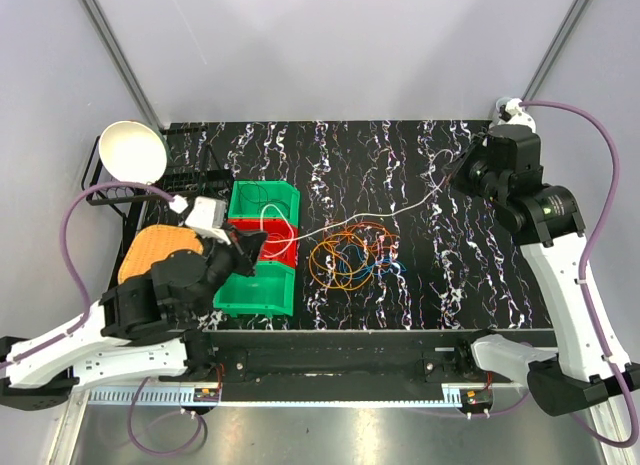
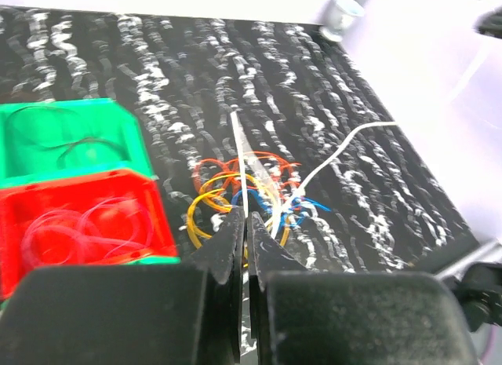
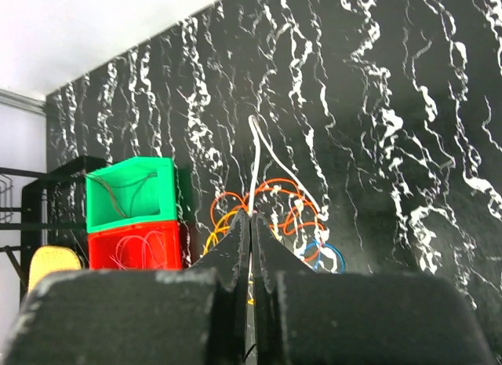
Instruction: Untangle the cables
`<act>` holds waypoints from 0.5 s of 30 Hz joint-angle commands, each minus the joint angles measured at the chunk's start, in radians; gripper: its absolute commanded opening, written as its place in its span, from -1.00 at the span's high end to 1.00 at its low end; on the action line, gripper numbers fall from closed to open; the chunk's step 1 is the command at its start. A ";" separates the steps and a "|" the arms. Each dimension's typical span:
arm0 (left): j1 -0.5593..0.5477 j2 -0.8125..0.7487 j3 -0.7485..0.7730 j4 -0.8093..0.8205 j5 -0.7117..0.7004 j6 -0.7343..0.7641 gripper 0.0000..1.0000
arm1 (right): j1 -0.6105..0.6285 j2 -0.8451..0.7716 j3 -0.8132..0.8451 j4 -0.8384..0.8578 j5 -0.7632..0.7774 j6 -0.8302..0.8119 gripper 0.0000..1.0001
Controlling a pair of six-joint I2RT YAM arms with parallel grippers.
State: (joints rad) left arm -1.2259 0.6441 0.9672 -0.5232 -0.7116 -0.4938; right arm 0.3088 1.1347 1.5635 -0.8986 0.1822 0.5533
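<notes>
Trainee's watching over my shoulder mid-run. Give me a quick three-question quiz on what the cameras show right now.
1. True or false: the left end effector and the right end effector are both shut on the white cable.
2. The red bin holds: A) pale thin cables, B) blue cables, C) nothing.
3. Fill in: the tangled cables lie loose on the ___.
Key: 1 true; 2 A; 3 table.
</notes>
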 commanded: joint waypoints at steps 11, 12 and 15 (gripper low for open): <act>-0.003 0.037 -0.015 -0.095 -0.144 -0.080 1.00 | 0.035 0.031 -0.098 0.248 -0.608 0.030 1.00; -0.001 0.049 -0.016 -0.095 -0.150 -0.084 1.00 | 0.061 0.037 -0.100 0.256 -0.610 0.020 1.00; 0.025 0.135 0.004 -0.097 -0.134 -0.107 1.00 | 0.162 0.068 -0.095 0.282 -0.601 0.010 1.00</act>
State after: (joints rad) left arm -1.2247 0.6960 0.9543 -0.6353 -0.8207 -0.5625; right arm 0.3645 1.1782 1.4651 -0.7235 -0.3023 0.5735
